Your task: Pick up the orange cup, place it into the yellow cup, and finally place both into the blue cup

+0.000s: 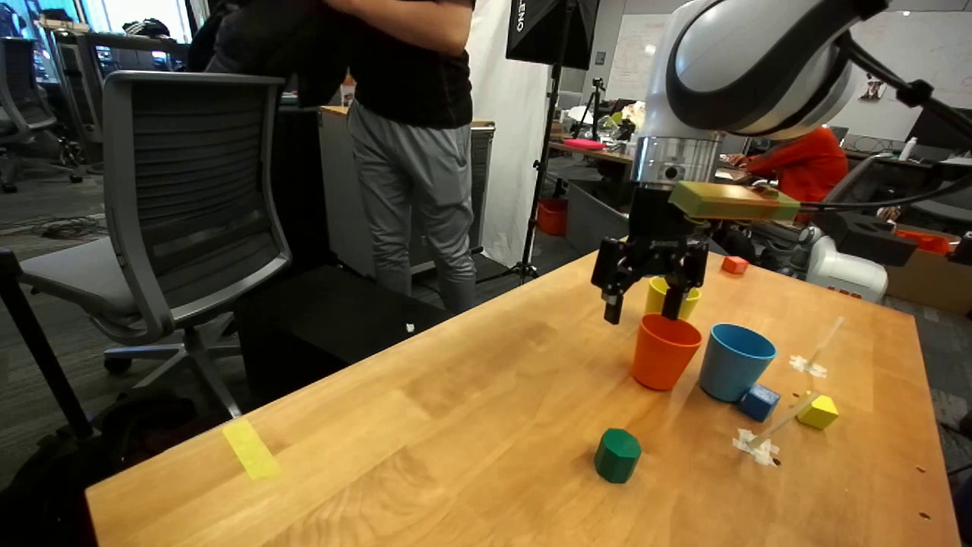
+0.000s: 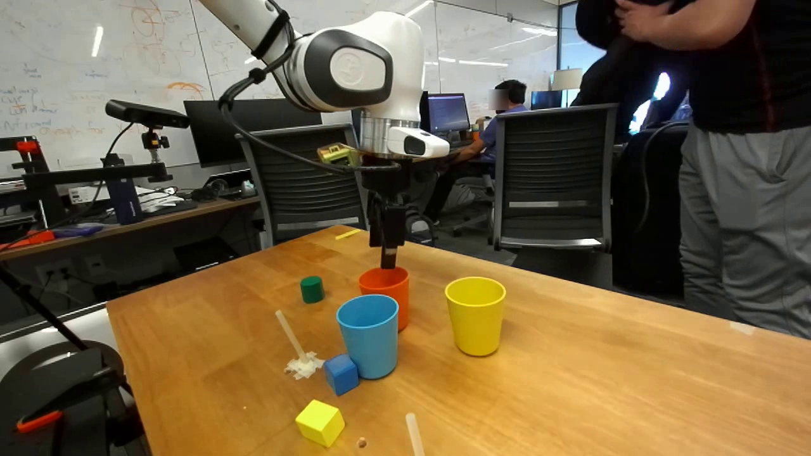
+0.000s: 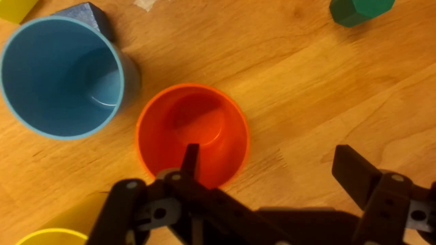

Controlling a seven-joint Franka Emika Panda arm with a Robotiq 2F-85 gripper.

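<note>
Two mishaps are suggested in the wrist view. The gripper [image 3: 267,150] is spread wide with nothing held; one fingertip [image 3: 191,156] is placed over or just within the mouth of the orange cup [image 3: 196,126] — which of these cannot be told — and its mate is held out toward three o'clock. If the descent were misjudged, the rim could be struck and the cup tipped; the blue cup [image 3: 61,78], just beside it at ten o'clock, could be nudged.

In an exterior view, the yellow cup [image 2: 476,326] is seen toward four o'clock from the orange cup. With only one wall likely to be pinched, a tilt would be expected, and the yellow rim could be caught during nesting.

In an exterior view, three cups are counted, all upright. Four blocks are shown: a green block [image 1: 617,456] at seven o'clock, a blue block [image 1: 758,403], a yellow block [image 1: 818,412] and a red block [image 1: 734,265]. Two pale sticks [image 1: 785,418] and one strip of yellow tape [image 1: 250,448] are also counted.
</note>
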